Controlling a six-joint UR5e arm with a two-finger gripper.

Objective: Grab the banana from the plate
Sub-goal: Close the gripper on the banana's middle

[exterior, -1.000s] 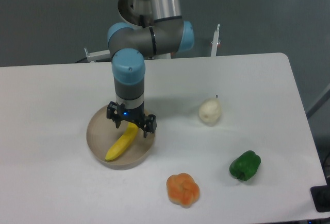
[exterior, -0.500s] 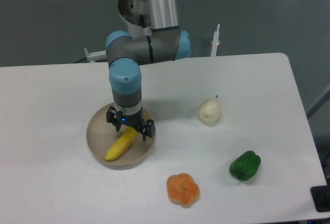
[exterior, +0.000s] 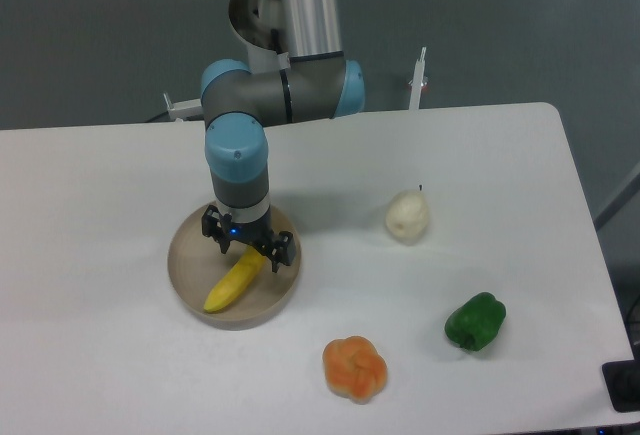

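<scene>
A bright yellow banana (exterior: 233, 283) lies slantwise on the round beige plate (exterior: 188, 277) at the table's left-centre. My gripper (exterior: 248, 253) hangs straight down over the banana's upper right end, its dark fingers standing on either side of that end. The jaws look parted around the fruit, and I see no sign that they press on it. The banana's tip under the gripper is hidden.
A pale pear (exterior: 407, 216) sits to the right of the plate. A green pepper (exterior: 475, 321) and an orange pepper (exterior: 355, 367) lie nearer the front edge. A white post (exterior: 417, 81) stands at the back edge of the table.
The gripper has shifted a little to the left and lower over the banana's upper end. The banana and plate have not moved.
</scene>
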